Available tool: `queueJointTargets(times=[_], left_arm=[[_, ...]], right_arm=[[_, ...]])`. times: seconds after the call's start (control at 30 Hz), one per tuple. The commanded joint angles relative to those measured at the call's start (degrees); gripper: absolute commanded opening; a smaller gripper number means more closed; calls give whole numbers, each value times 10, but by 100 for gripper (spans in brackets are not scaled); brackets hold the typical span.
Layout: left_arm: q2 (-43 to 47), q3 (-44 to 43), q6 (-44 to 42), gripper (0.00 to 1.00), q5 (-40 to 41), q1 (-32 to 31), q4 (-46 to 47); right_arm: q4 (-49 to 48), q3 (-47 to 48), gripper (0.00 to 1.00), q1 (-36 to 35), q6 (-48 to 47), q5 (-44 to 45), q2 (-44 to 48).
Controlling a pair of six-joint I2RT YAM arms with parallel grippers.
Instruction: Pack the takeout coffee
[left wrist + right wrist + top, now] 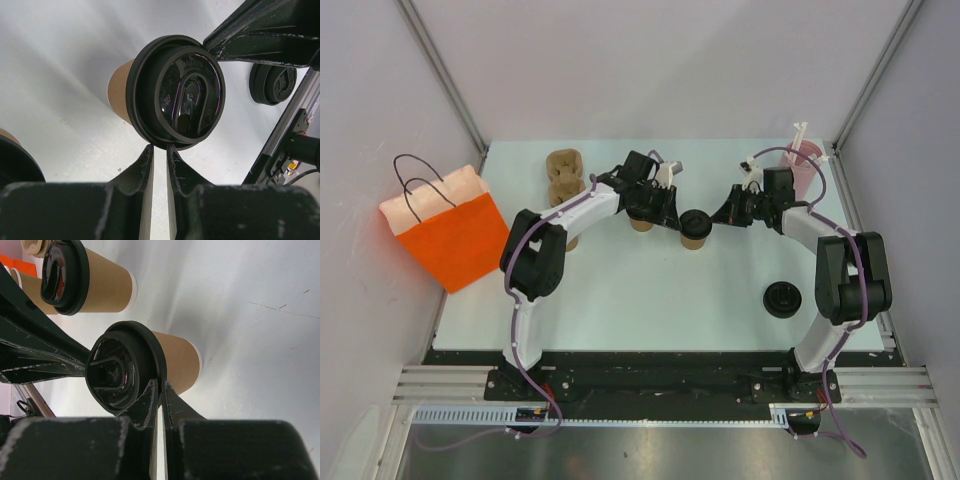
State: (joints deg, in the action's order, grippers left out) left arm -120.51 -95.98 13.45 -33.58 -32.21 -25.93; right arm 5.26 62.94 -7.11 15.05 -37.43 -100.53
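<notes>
A tan paper cup with a black lid [695, 228] stands mid-table between my two grippers. My right gripper [161, 386] is shut on the rim of this cup's lid [117, 370]. It shows in the top view [720, 217] just right of the cup. My left gripper [160, 146] is shut on the near edge of the same lid [175, 92]. A second lidded cup [85, 277] stands upright beside it, partly under my left wrist [641, 222].
An orange paper bag [450, 228] stands off the table's left edge. A brown pulp cup tray [563, 177] lies at the back left. A pink cylinder with white straws [805, 160] stands at the back right. A loose black lid [783, 298] lies at the front right.
</notes>
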Motion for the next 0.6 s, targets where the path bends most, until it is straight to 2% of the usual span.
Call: queueJointTargets(times=[0.0, 0.23, 0.4, 0.57], left_arm=[[-46, 20, -40, 17, 75, -13, -9], [-23, -22, -47, 21, 61, -8, -10], [-28, -62, -41, 24, 38, -2, -10], [-30, -75, -37, 27, 28, 7, -10]], right_arm=[[78, -51, 0, -11, -16, 51, -43], [51, -45, 0, -10, 5, 28, -7], [63, -27, 5, -7, -25, 14, 14], [67, -12, 6, -1, -32, 0, 29]])
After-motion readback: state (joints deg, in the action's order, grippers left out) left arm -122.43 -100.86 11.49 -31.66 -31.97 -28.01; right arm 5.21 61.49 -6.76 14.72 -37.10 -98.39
